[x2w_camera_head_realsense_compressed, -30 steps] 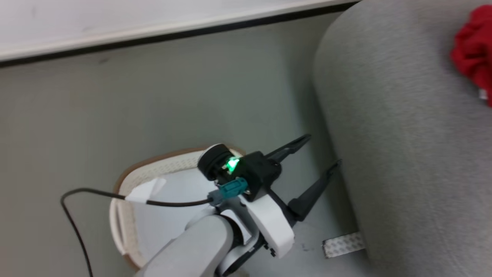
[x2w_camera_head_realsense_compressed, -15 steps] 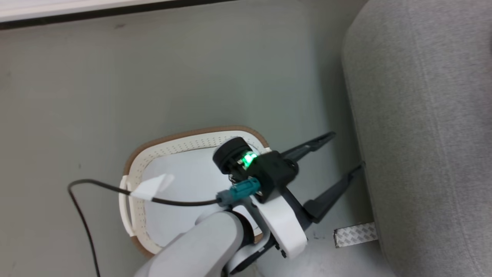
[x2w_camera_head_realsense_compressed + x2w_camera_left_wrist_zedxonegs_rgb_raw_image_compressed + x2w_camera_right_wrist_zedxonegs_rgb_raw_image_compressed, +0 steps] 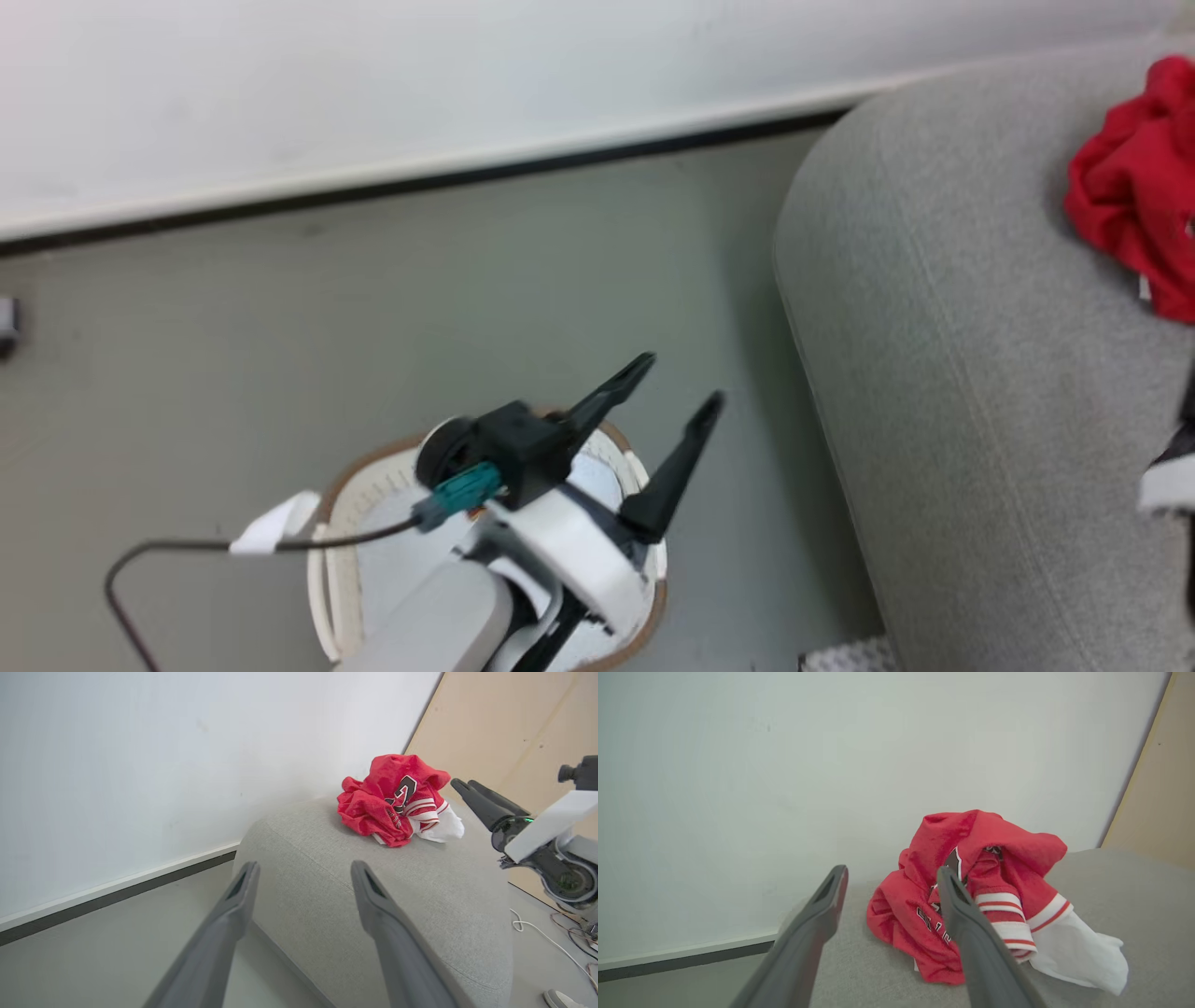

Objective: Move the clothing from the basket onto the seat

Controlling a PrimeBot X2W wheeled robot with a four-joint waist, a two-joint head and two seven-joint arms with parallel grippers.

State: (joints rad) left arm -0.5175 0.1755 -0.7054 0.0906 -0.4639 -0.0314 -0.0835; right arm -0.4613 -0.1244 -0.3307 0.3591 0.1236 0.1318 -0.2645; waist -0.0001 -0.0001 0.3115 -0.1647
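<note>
The red clothing (image 3: 1130, 210) lies bunched on the far right of the large grey seat (image 3: 952, 392); white trim and dark lettering show on the clothing (image 3: 395, 802) (image 3: 971, 891). The cream basket (image 3: 336, 560) with a brown rim stands on the floor left of the seat, partly hidden by my left arm. Above the basket's far rim hangs my left gripper (image 3: 680, 381) (image 3: 303, 865), open and holding nothing. My right gripper (image 3: 892, 870) (image 3: 465, 785) hovers open just short of the clothing, over the seat.
Plain pale bluish-white fabric (image 3: 397, 560) lies inside the basket. A white wall with a dark baseboard (image 3: 420, 182) runs behind the grey floor. A tan panel (image 3: 514, 728) stands beyond the seat. A white cable (image 3: 537, 933) trails on the floor, and a tape strip (image 3: 840, 658) sits by the seat's base.
The head camera has tilted up, so the wall and the red clothing are back in view. My left gripper's fingers have swung from pointing at the seat's base to pointing more upward, still open.
</note>
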